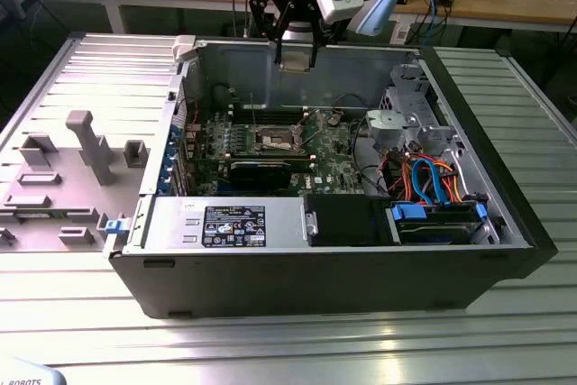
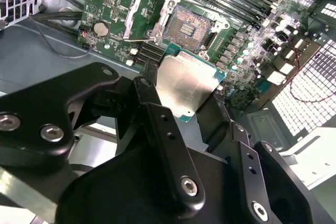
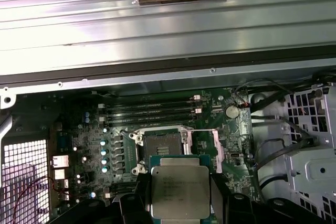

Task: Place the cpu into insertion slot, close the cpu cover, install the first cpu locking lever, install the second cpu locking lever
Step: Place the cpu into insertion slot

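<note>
The jaws are clenched on the cpu (image 2: 186,82), gripping it by two opposite edges with its silver top facing the wrist cameras. In the exterior view the cpu (image 1: 296,53) hangs high over the slot (image 1: 276,140), in front of the back wall of the open computer case (image 1: 361,259) that lies on the table (image 1: 270,349). Nothing is seated yet. In both wrist views the slot (image 2: 190,23) (image 3: 160,149) lies bare, its dark pin field exposed. The cover (image 2: 131,19) stands flipped open just beside it.

The grip worries me most. It looks like a thin edge hold on a smooth plate, so a jolt could let the cpu slide or tip. A fall from this height would land on the green board (image 2: 113,3) or straight on the pins of the slot.

The second risk is alignment. In the first wrist view the cpu (image 3: 178,190) looks roughly square to the slot but offset from it. If it comes down shifted or slightly turned, a corner would ride on the metal rim and bend pins.

The raised cover is also a snag. Jaws this wide, coming down beside the slot, could clip it or the parts packed around the slot. I cannot tell from here how the locking levers are set.
</note>
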Robot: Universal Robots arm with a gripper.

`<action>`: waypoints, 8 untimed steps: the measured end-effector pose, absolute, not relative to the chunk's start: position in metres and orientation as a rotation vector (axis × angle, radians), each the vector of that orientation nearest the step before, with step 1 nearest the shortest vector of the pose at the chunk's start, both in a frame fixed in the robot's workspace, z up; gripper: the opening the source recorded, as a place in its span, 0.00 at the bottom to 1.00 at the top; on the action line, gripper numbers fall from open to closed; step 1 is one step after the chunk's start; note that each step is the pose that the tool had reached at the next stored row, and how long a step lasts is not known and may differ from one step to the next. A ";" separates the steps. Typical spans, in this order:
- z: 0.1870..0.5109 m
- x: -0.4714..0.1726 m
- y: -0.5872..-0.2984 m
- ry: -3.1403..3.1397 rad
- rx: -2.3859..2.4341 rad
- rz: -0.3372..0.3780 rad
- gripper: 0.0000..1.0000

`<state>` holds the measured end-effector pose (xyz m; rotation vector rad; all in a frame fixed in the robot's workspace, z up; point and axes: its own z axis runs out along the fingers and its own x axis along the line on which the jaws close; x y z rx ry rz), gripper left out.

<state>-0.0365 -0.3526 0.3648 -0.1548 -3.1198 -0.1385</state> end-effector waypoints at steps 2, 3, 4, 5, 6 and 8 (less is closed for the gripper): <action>0.365 -0.036 -0.353 -3.119 -0.178 -0.139 0.54; 0.365 -0.036 -0.353 -3.118 -0.203 -0.139 0.54; 0.365 -0.036 -0.353 -3.117 -0.229 -0.139 0.54; 0.365 -0.036 -0.353 -3.116 -0.258 -0.139 0.54; 0.365 -0.036 -0.353 -3.115 -0.272 -0.139 0.54; 0.365 -0.036 -0.353 -3.115 -0.275 -0.139 0.54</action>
